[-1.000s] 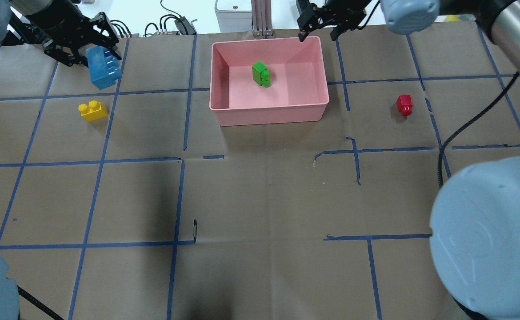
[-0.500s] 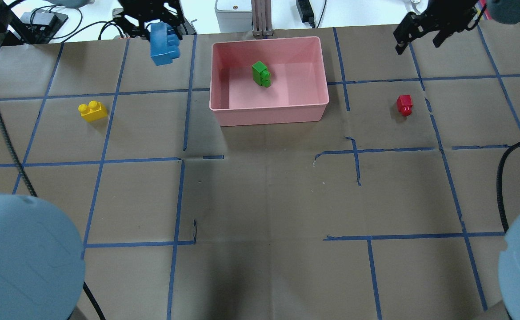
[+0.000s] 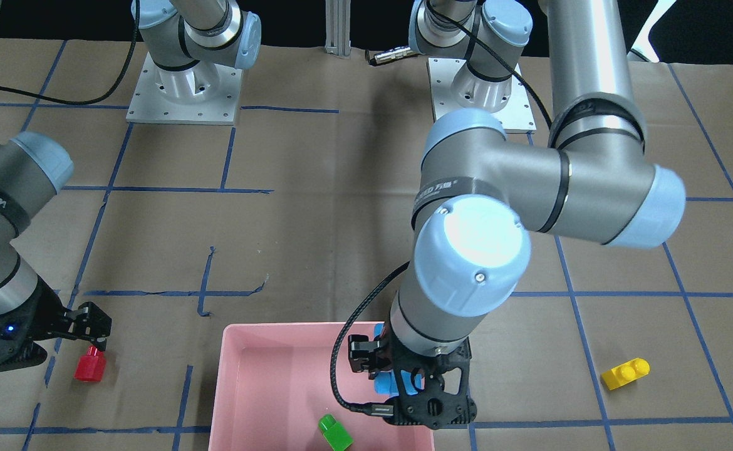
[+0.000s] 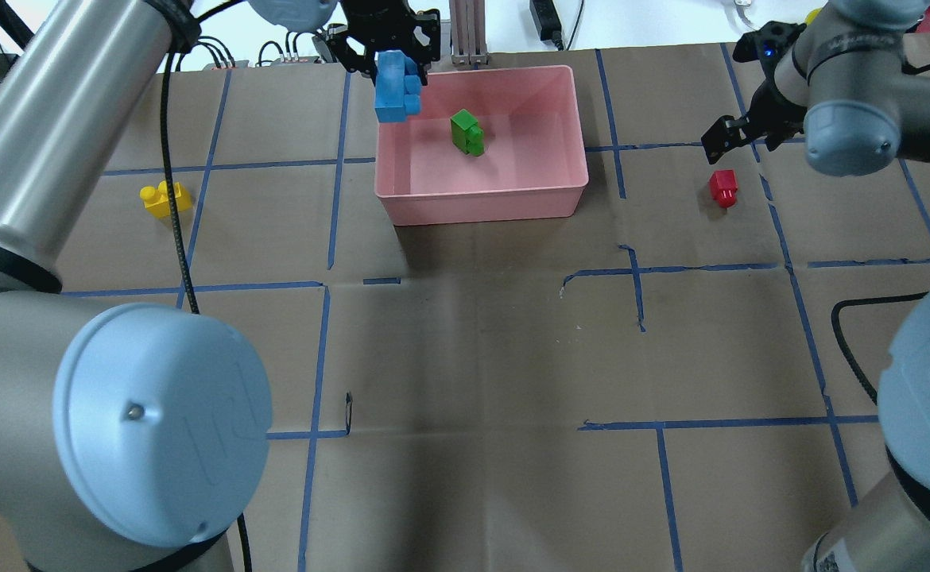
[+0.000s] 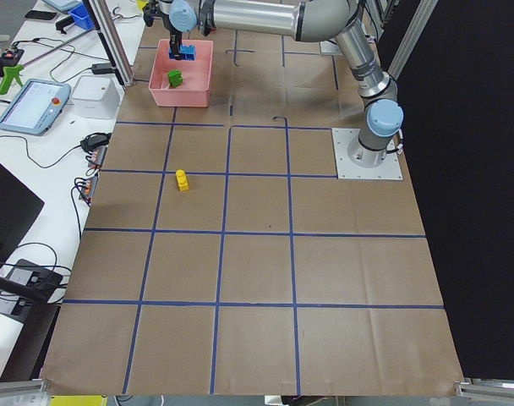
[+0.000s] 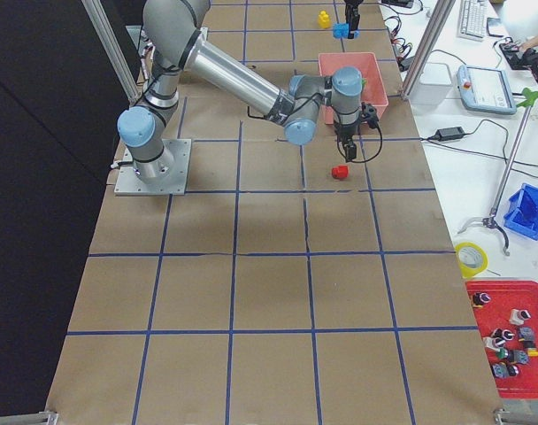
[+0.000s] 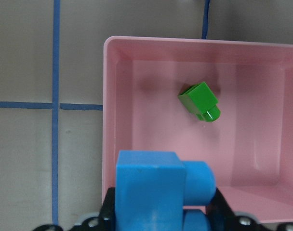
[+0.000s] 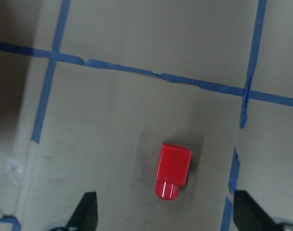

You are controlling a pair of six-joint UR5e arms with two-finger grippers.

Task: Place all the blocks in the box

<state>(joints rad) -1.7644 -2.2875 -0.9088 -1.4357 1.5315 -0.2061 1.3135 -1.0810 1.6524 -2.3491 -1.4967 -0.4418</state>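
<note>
One green brick (image 4: pixel 466 132) lies in the pink box (image 4: pixel 481 208). The left hand (image 4: pixel 392 67), pinching the blue brick (image 4: pixel 396 97), has swung over the box's corner, so release likely comes next; the right hand (image 8: pixel 166 214), spread wide, now hovers above the red brick (image 8: pixel 172 169) on the table (image 4: pixel 473 357).

Smooth pink plastic box (image 4: pixel 481 208) with a soft sheen, glossy plastic green block (image 4: pixel 466 132) inside the box, glossy blue block (image 4: pixel 396 86) held over the box's rim, matt creased brown paper (image 4: pixel 473 334) laid under the box
</note>
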